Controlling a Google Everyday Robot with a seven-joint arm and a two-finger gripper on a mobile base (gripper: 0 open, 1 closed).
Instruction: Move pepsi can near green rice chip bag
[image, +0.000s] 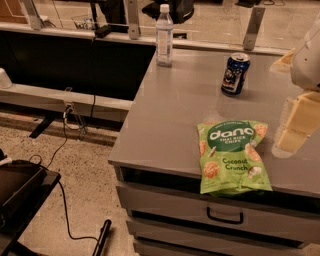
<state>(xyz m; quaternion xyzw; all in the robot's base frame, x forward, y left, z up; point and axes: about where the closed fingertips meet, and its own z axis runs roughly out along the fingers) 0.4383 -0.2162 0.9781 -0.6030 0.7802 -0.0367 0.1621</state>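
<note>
At the front, grey drawers (210, 210) with a dark pull handle (225, 216) sit under the flat grey bench (170, 110). A light-green rice chip bag (234, 157), with white "dang" lettering, "Coconut Crunch" text and pictures of round chips, lies flat at the bench's front edge, its lower end hanging a little over the lip above the drawers.

Just to the right of the bag, at the picture's right border, the robot's cream-coloured hand (295, 127) hangs above the bench below a white arm section (306, 60). It touches neither the bag nor any other item. It is open.

Farther back, the small dark blue pepsi can (235, 74) with a silver top stands upright on the bench. It is apart from the bag and beyond it, and to the left of the hand.

At the far left corner of the bench stands a tall clear plastic bottle (164, 36) with a white cap.
</note>
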